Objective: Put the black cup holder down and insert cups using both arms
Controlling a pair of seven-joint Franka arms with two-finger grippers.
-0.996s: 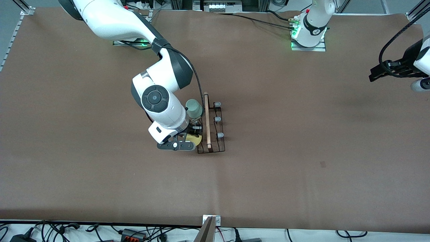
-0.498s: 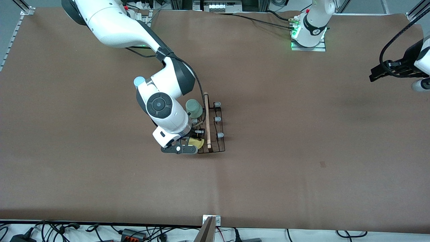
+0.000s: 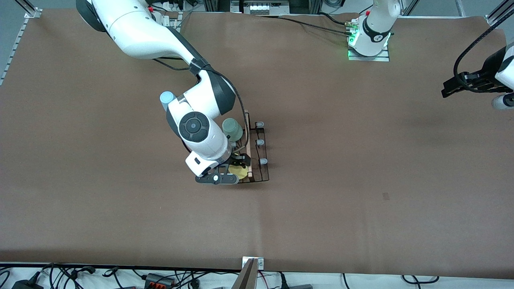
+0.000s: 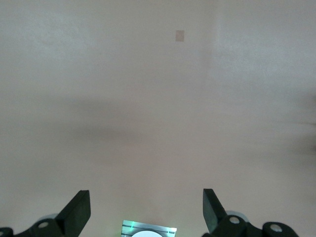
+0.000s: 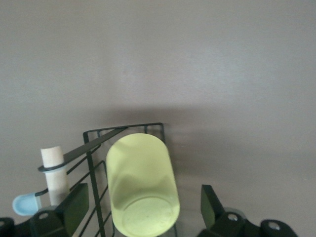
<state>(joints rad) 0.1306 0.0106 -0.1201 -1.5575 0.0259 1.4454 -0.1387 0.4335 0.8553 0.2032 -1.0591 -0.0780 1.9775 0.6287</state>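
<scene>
A brown table [image 3: 361, 168] fills the front view, with both white arms based along its top edge. The right arm [image 3: 160, 44] reaches down over the middle of the table, its wrist bent above the black cup holder [image 3: 257, 160]. The left arm [image 3: 375, 28] waits at its own end of the table, and the left gripper [image 4: 146, 211] hangs over bare brown surface with its jaws wide apart and nothing between them.

The holder, a thin wire rack with a light wooden rod handle [image 5: 55, 173] and grey-tipped pegs [image 3: 263, 161], stands on the table near its middle. The right gripper [image 5: 142, 205] hovers over the rack's corner nearest the front camera, on the side toward the right arm's end. Its jaws are spread, one on each side of the yellow cup [image 5: 143, 185] and not touching it; the right wrist view shows clear gaps on both sides. The yellow cup sits upside down in that corner of the rack.

The pale mint green cup [image 3: 232, 129] stands inverted on the same side of the rack, farther from the front camera than the yellow one. The light blue cup [image 3: 166, 98] stands on the table toward the right arm's end, partly hidden by the right arm's wrist.
</scene>
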